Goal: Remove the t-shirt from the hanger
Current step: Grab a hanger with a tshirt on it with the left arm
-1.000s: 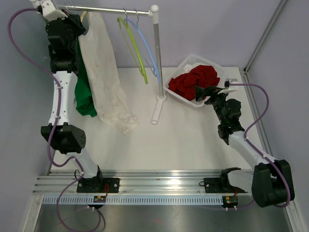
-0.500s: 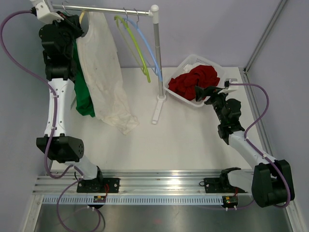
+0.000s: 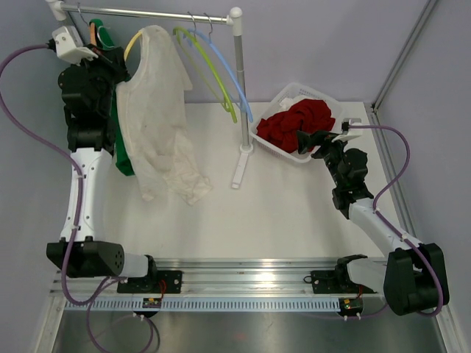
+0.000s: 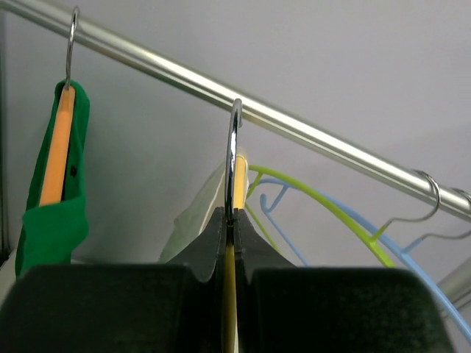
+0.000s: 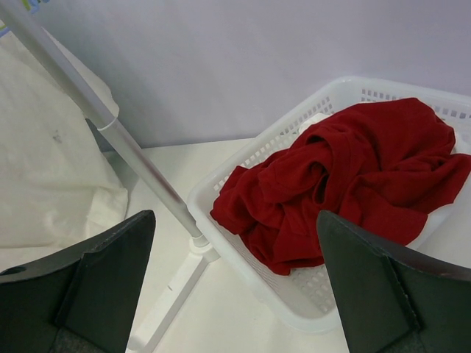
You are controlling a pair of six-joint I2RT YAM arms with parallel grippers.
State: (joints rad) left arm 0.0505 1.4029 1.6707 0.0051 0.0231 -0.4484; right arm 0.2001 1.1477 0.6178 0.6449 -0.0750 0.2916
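A white t-shirt (image 3: 156, 110) hangs on a yellow hanger (image 3: 133, 43) at the left end of the rail (image 3: 162, 14), its hem bunched on the table. My left gripper (image 3: 110, 65) is shut on that hanger's neck (image 4: 237, 180), just under its metal hook (image 4: 232, 136). The hook's top overlaps the rail (image 4: 331, 143) in the left wrist view; whether it rests on the rail I cannot tell. My right gripper (image 3: 313, 140) stands open and holds nothing, low beside the basket; the right wrist view has this gripper (image 5: 235, 220) facing the basket.
A green shirt (image 3: 121, 151) on an orange hanger (image 4: 55, 154) hangs left of the white one. Empty lime (image 3: 213, 70) and blue (image 3: 234, 81) hangers hang near the rack's post (image 3: 241, 88). A white basket (image 3: 293, 91) holds a red garment (image 3: 302, 121).
My left gripper has moved horizontally with the yellow hanger. The white t-shirt swung and spread out, and the empty hangers swayed. The right arm stayed still.
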